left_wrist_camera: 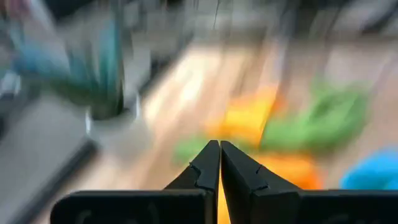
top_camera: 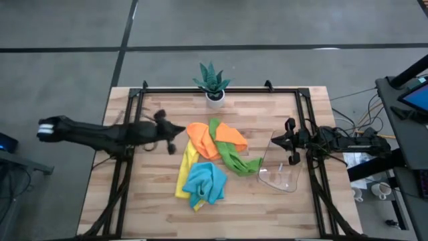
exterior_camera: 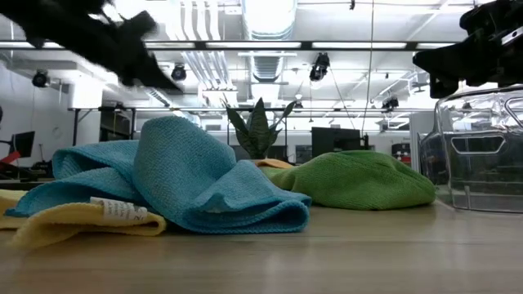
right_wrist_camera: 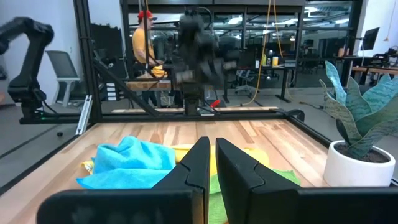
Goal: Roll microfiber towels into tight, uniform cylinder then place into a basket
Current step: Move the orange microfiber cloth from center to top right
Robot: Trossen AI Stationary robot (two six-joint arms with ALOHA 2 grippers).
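Several microfiber towels lie in a loose heap mid-table: an orange one [top_camera: 215, 138], a green one [top_camera: 234, 159], a yellow one [top_camera: 186, 168] and a light blue one [top_camera: 205, 183] lying on the yellow. The clear basket [top_camera: 281, 173] stands on the table right of the heap. My left gripper [top_camera: 175, 132] is shut and empty, just left of the orange towel and above the table. My right gripper [top_camera: 274, 142] is shut and empty above the basket's far end, pointing toward the heap.
A green spiky plant in a white pot [top_camera: 214, 86] stands at the far edge, behind the heap. A black frame [top_camera: 221, 90] runs round the tabletop. Bare wood lies along the near edge. A person shows in the room beyond the table [right_wrist_camera: 144, 43].
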